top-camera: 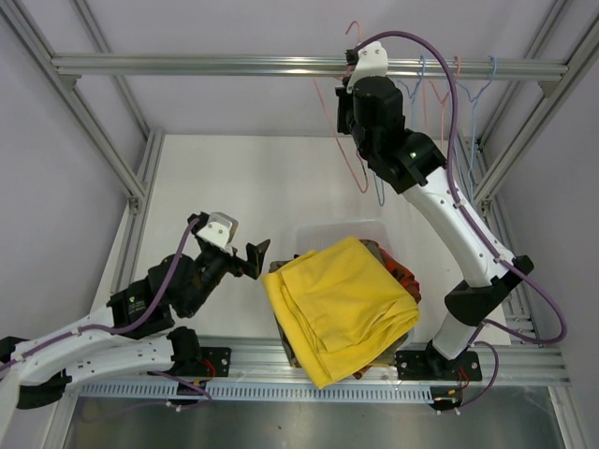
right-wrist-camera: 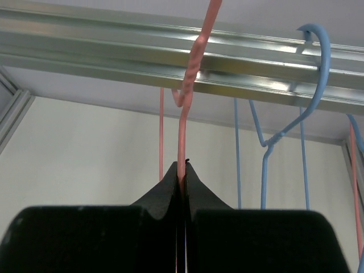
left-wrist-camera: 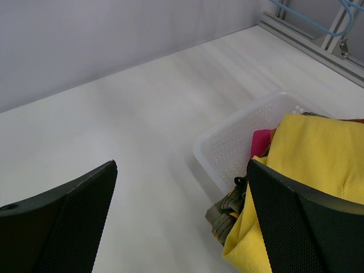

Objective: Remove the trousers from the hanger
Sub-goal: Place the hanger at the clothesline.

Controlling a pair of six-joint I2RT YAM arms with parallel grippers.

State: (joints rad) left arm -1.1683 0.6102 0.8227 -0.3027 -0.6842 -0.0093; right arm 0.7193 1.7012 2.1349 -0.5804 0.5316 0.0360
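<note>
A white table [top-camera: 215, 187] sat inside an aluminium frame [top-camera: 187, 65], its rail at 12 o'clock. Folded yellow trousers [top-camera: 342, 304] topped a white basket [left-wrist-camera: 227, 148] at 5 o'clock, long axis running 11 to 5. The left gripper [top-camera: 253, 257], jaws apart, hovered just beside them at their 9 o'clock. The right gripper [right-wrist-camera: 183, 168] was pinched on a pink hanger [right-wrist-camera: 190, 74] at the rail.

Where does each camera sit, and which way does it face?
Top: above and behind, looking down on table, left arm, right arm, yellow trousers.
Left wrist: on the left arm, facing the basket past the open left hand.
Right wrist: looking forward and down past the rail, right hand shut on pink hanger.
Top and left wrist share the yellow trousers.
</note>
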